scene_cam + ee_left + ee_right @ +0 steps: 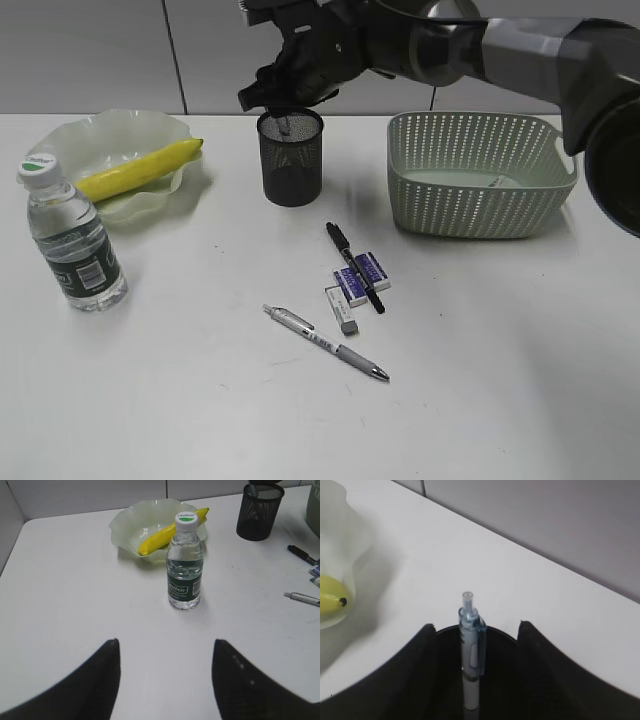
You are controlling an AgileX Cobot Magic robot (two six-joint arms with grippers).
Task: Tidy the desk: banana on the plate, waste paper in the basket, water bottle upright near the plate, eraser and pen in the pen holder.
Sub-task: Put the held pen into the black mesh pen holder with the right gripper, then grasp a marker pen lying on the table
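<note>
Right wrist view: your right pincer [472, 675] is hanging spread above the holder [291, 156], its fingers clear of the pen [470, 665] standing inside. Your left pincer [165, 680] is hovering spread over the bench [75, 595], facing the upright bottle [184, 562] near the plate [127, 522] carrying the banana [162, 535].

White desk [180, 400], seen from the front: ruffled pale-green plate [70, 140] at far left w/ water bottle [72, 240] upright just in front of it; black mesh pen holder [291, 157] at centre back; perforated green basket [480, 175] to the right. Mid-desk, a black marker [355, 267] lies among three erasers [360, 283]; a silver pen [325, 343] lies nearer the camera, apart.
</note>
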